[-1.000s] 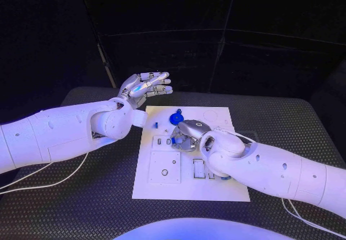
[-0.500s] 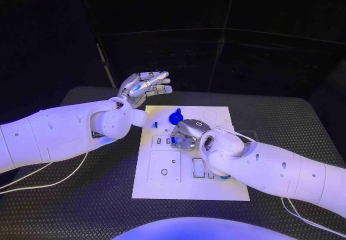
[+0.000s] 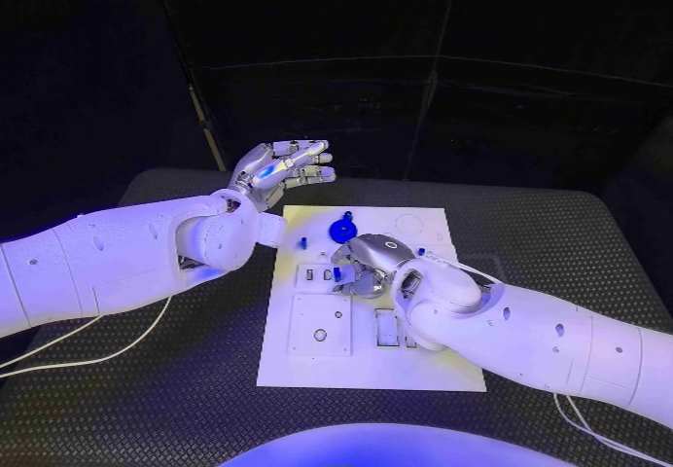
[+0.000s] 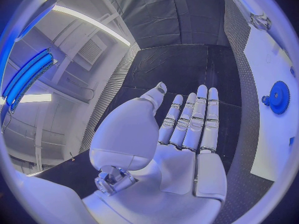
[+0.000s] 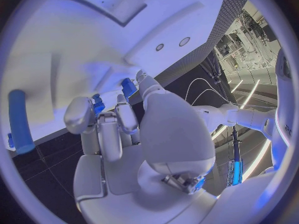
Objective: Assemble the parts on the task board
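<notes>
While the silver right hand (image 3: 362,265) curls over the white rectangular task board (image 3: 316,360), a small blue part (image 5: 98,104) sits at its fingertips; whether pinched is unclear.
Probably a seating step, needing careful alignment; beyond lies a blue toothed gear (image 3: 342,230), and the silver left hand (image 3: 285,164) hovers spread and empty off the board.

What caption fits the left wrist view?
Open silver left hand held above the black table, beside the white task board carrying a round blue gear.
</notes>
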Available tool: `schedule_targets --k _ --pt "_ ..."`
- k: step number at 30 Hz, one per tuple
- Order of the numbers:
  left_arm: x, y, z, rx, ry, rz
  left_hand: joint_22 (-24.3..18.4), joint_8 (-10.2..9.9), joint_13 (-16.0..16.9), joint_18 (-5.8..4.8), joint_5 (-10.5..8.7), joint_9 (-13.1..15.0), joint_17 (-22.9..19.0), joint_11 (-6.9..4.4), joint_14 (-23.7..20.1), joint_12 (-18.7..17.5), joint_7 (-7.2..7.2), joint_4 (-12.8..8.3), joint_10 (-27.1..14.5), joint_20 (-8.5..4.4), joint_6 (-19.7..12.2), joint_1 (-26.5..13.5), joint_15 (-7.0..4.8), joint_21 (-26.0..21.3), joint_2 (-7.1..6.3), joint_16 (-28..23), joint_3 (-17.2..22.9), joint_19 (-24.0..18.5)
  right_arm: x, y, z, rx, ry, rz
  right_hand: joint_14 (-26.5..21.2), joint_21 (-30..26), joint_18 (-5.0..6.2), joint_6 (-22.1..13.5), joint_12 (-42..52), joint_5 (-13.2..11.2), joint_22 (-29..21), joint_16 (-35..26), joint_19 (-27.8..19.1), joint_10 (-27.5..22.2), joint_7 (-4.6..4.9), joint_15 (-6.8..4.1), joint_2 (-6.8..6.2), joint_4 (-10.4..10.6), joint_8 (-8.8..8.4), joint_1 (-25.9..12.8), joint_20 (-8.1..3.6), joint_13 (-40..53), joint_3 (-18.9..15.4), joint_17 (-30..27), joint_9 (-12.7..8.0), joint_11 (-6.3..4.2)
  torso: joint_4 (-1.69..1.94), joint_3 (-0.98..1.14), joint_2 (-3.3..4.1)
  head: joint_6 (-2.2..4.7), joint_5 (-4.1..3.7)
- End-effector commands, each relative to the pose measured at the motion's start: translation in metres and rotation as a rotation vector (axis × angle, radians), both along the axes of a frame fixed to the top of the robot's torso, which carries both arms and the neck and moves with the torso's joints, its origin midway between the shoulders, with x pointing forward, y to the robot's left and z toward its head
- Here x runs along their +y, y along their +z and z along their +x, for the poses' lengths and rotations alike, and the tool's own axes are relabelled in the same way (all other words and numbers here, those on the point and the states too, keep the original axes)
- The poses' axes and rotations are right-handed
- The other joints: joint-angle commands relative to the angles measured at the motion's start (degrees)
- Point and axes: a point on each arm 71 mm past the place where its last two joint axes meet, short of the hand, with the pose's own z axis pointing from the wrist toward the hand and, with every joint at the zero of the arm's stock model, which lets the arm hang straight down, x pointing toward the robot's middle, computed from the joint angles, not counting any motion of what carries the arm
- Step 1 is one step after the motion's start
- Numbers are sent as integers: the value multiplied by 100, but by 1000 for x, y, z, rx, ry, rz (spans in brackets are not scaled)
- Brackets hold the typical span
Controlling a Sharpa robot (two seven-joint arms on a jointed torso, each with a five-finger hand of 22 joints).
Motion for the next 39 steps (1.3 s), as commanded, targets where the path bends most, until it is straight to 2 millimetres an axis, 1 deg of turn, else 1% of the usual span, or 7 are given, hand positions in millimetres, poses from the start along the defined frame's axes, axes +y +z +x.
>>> schedule_targets --k 1,10,16,26,31,35,39 --pt "0 1 0 -3 -9 -5 -5 -14 2 112 18 1 -4 10 48 -25 371 -25 44 16 25 -5 -4 -10 66 -29 3 44 -2 10 -4 -41 -9 125 448 -37 -62 -144 -31 37 -36 -17 -20 -34 42 47 -58 233 23 162 50 -41 -155 889 4 23 -1 3 -2 0 5" --pt "5 0 2 -18 -7 53 -64 -15 -1 92 17 1 -16 10 60 -30 371 -57 65 22 48 -15 7 -107 59 -47 -8 -111 -13 22 -17 -44 76 262 458 -22 -63 -523 49 76 -19 6 -10 -1 75 77 18 677 45 579 82 -11 -301 939 -5 55 -7 1 -9 15 18" --pt "12 -4 4 -24 -50 197 -71 57 18 139 27 15 41 -89 457 67 280 -147 339 -26 264 -10 -107 -50 66 110 17 4 -30 42 -21 -41 138 344 461 -7 -64 -9 126 173 4 13 3 43 7 44 233 648 274 684 67 53 -247 955 76 2 9 3 -10 48 24" --pt "24 -19 -6 117 -251 561 412 344 344 135 380 152 1167 -829 2880 744 -329 -173 2096 -867 1132 -339 -958 1095 -205 1743 563 1967 -84 97 -9 39 85 438 412 -59 -44 388 149 287 -111 -78 -63 71 -105 -51 471 575 497 635 -25 62 -254 758 109 -103 -23 23 -87 46 51" --pt "26 -25 -9 204 -304 766 758 544 933 110 343 328 4599 -1087 3281 1505 -546 -27 2692 -1125 1363 -611 -1198 1725 -382 5019 413 2608 -114 111 5 62 9 455 389 -101 -31 429 148 300 -187 -124 -107 76 -119 -64 498 572 520 591 -39 60 -282 669 102 -116 -22 38 -144 25 63" --pt "24 -29 -10 242 -309 927 1411 896 2080 71 301 669 7019 -1168 3287 2792 -670 354 2551 -1260 1404 -986 -1278 2551 -418 7045 -244 2795 -139 112 18 65 -65 456 386 -110 -32 472 152 309 -193 -134 -108 84 -132 -75 506 571 545 553 -49 62 -313 656 99 -128 -15 38 -183 4 62" --pt "16 -32 -9 256 -316 1075 3188 1223 4211 -118 74 1013 8010 -1242 3437 4848 -776 722 2711 -1347 1379 -1136 -1345 3985 -425 7715 -818 3215 -152 111 27 64 -112 454 385 -112 -32 484 156 314 -194 -137 -107 90 -136 -79 510 569 552 545 -52 66 -321 652 98 -132 -9 53 -227 -9 63"
